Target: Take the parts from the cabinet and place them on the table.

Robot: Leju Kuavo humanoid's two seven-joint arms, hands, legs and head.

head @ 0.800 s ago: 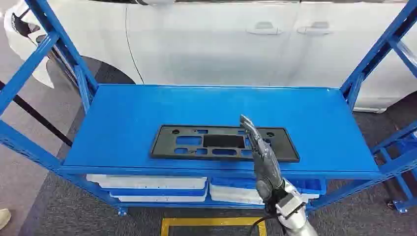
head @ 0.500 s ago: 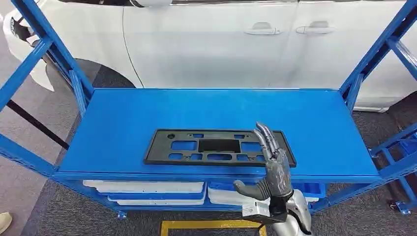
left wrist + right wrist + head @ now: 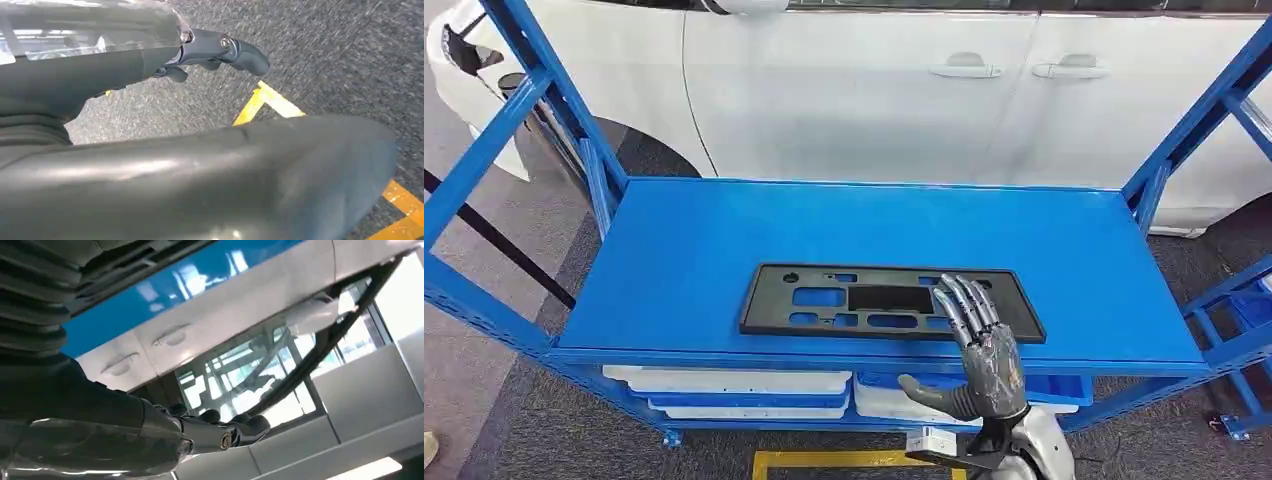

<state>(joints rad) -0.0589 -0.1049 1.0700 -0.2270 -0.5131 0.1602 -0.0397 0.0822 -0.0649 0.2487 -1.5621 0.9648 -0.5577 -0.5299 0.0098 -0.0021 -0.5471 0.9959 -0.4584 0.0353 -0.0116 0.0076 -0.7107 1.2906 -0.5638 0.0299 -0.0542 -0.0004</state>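
Observation:
A flat black plastic part (image 3: 864, 300) with several cut-outs lies lengthwise on the blue top shelf (image 3: 724, 230) of the cabinet, near its front edge. My right hand (image 3: 984, 350) stands upright in front of that edge. Its fingers are straight and overlap the part's right end in the head view, and the thumb sticks out to the left. It holds nothing. In the right wrist view that hand (image 3: 150, 435) points up toward a car window. My left hand (image 3: 200, 50) hangs over grey carpet with nothing in it.
A white car (image 3: 874, 90) stands right behind the cabinet. Blue uprights (image 3: 544, 90) rise at both ends. White and blue trays (image 3: 724, 385) fill the lower shelf. Yellow floor tape (image 3: 854, 458) marks the carpet in front.
My right hand has drawn back from over the part toward the shelf's front edge and turned, so its thumb now shows. The camera has shifted a little.

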